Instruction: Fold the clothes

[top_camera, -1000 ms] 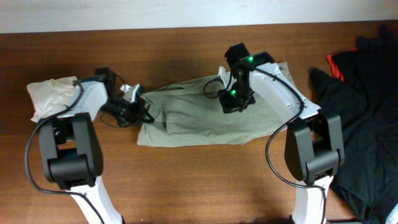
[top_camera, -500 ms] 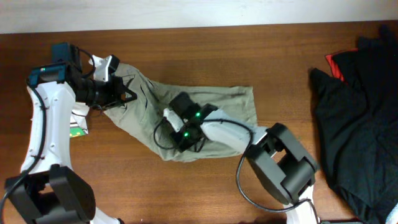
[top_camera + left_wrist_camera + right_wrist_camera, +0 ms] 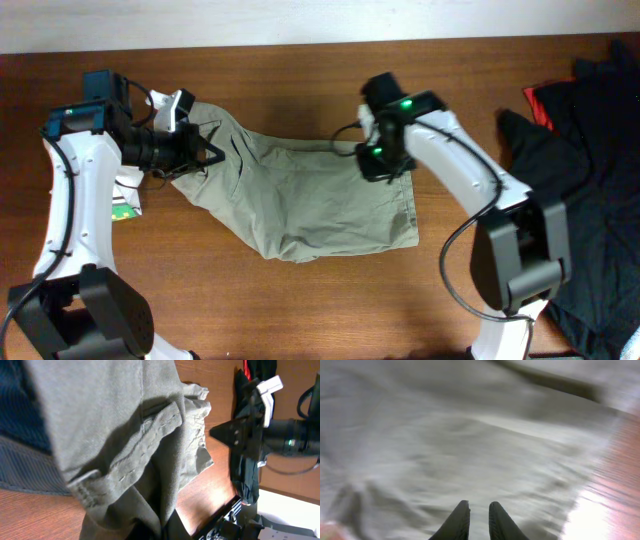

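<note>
My arms are white shells with black joints. Left arm has a teal block; right arm shows green lights. Thin black cables loop along both. Right gripper: black tapered fingers.

Left tool clamped, forearm angled rightward, right tool fingers nearly touching, pointing down

A brown wooden table carries crumpled khaki trousers spread across its middle, a white tee with green print near the left edge, and a black-and-red heap of clothes at the right
</note>
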